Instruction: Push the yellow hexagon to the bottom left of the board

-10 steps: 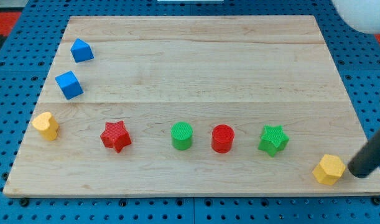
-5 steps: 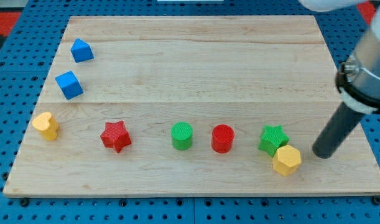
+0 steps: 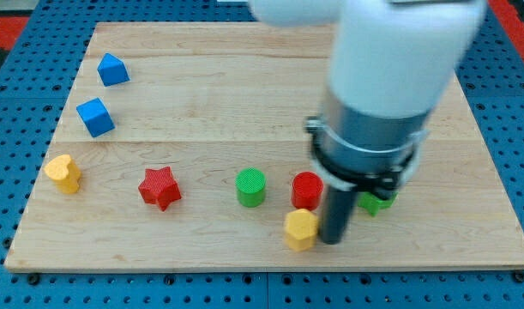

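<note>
hexagon (image 3: 301, 228) touching tip (image 3: 333, 239) at its right | cylinder (image 3: 307, 188) just above hexagon

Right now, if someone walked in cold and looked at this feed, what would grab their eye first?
The big white and black arm fills the view's upper right, blurred, with my tip down near the board's bottom edge. Right against its left side sits the yellow hexagon, just below the red cylinder. The green star is mostly hidden behind the arm.

No text, label or number can be read anywhere (blocks and board alike)
</note>
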